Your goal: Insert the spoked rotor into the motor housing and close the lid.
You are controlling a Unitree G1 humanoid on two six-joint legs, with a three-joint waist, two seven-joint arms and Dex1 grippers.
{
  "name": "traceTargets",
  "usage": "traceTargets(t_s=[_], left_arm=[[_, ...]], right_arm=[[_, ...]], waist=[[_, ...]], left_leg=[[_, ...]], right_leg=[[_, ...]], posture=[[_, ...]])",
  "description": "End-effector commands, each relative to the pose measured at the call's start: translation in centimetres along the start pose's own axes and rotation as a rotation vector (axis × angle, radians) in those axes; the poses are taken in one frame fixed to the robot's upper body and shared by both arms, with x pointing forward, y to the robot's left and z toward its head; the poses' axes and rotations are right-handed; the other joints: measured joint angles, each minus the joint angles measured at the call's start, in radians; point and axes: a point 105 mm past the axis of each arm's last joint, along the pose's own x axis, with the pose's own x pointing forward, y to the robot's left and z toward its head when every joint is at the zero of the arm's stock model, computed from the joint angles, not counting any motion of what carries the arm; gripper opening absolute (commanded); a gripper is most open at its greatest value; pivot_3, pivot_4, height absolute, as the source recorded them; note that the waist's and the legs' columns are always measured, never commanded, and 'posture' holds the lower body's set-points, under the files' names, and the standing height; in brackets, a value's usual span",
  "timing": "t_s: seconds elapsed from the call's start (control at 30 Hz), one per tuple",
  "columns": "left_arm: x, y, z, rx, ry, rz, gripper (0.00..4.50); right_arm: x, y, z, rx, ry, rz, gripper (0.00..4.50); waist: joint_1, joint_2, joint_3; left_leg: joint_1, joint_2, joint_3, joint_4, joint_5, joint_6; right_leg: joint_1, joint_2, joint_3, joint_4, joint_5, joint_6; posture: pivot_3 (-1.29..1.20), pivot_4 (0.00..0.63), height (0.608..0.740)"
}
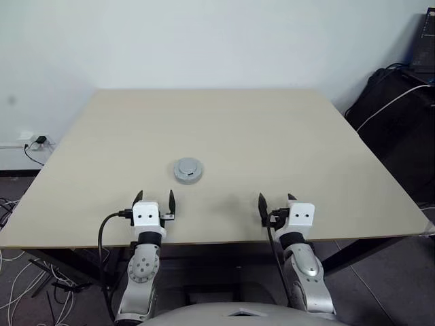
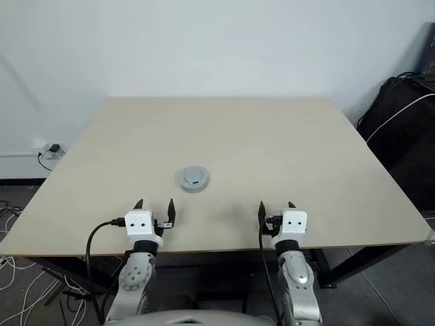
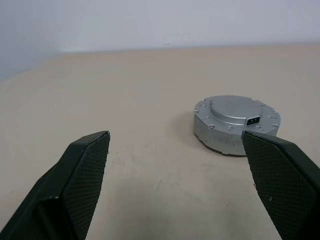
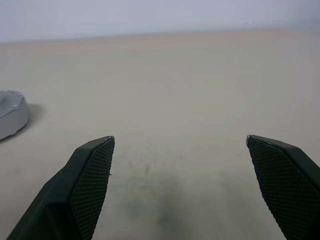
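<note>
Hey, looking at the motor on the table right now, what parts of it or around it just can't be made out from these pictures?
- The spoked rotor: the lid sits on the motor housing, covering whatever is inside.
- Housing's far side: hidden by its own body in the left wrist view.
- Housing's right edge: covered by one of the left gripper's fingers.
- Most of the housing: cut off by the right wrist view's edge.
- Lid holes: too small in the head views.

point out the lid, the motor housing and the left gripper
lid [image 3: 235,108], left wrist view, on its raised flat top
motor housing [image 3: 212,136], left wrist view, on its side wall under the lid
left gripper [image 1: 155,197], left eye view, midway between its open fingertips
</note>
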Motion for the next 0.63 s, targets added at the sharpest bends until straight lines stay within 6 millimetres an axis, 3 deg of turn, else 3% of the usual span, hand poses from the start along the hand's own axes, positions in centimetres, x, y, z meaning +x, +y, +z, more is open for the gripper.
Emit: traceTargets(t_s=[0.03,0.63], left_arm=[[0.27,-0.25,0.82,-0.012,-0.04,-0.009,4.45],[0.05,-0.41,0.41,-0.024,-0.016,-0.018,4.45]], right_arm=[[0.49,0.5,1.25,-0.011,-0.057,0.029,4.5],[0.4,0.67,1.07,-0.012,-0.037,0.04,4.5]], waist=[[0.0,0.0,0.0],[0.0,0.0,0.0]], left_leg=[[0.0,0.0,0.0,0.0,0.0,0.0],[0.0,0.0,0.0,0.0,0.0,0.0]], right_leg=[[0.0,0.0,0.0,0.0,0.0,0.0],[0.0,0.0,0.0,0.0,0.0,0.0]], posture=[[0.0,0.0,0.74],[0.0,0.0,0.74]])
